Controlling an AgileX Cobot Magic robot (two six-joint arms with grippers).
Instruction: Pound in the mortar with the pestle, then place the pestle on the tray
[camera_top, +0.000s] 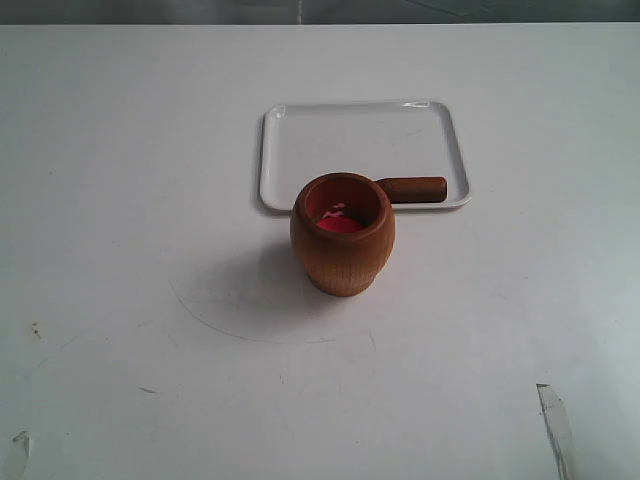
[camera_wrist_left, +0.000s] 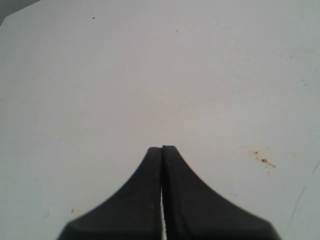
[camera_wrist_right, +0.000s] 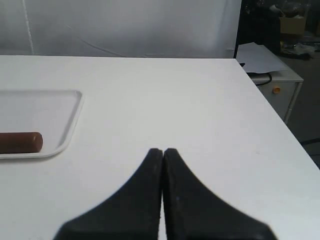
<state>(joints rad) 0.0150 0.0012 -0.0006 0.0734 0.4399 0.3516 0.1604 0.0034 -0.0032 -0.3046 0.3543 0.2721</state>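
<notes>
The orange-brown mortar (camera_top: 343, 233) stands upright mid-table, its red inside showing. Behind it lies the white tray (camera_top: 340, 135). The dark reddish-brown pestle (camera_top: 412, 189) lies flat on the tray near its front rim, one end hidden behind the mortar. In the right wrist view the pestle's blunt end (camera_wrist_right: 21, 142) rests on the tray (camera_wrist_right: 60, 115), off to the side of my right gripper (camera_wrist_right: 163, 150), which is shut and empty. My left gripper (camera_wrist_left: 162, 147) is shut over bare table, holding nothing. Neither gripper shows in the exterior view.
The white table (camera_top: 120, 200) has faint scuff marks and small brown stains (camera_wrist_left: 262, 159). Its right edge (camera_wrist_right: 280, 120) shows in the right wrist view, with a small side table (camera_wrist_right: 270, 60) beyond it.
</notes>
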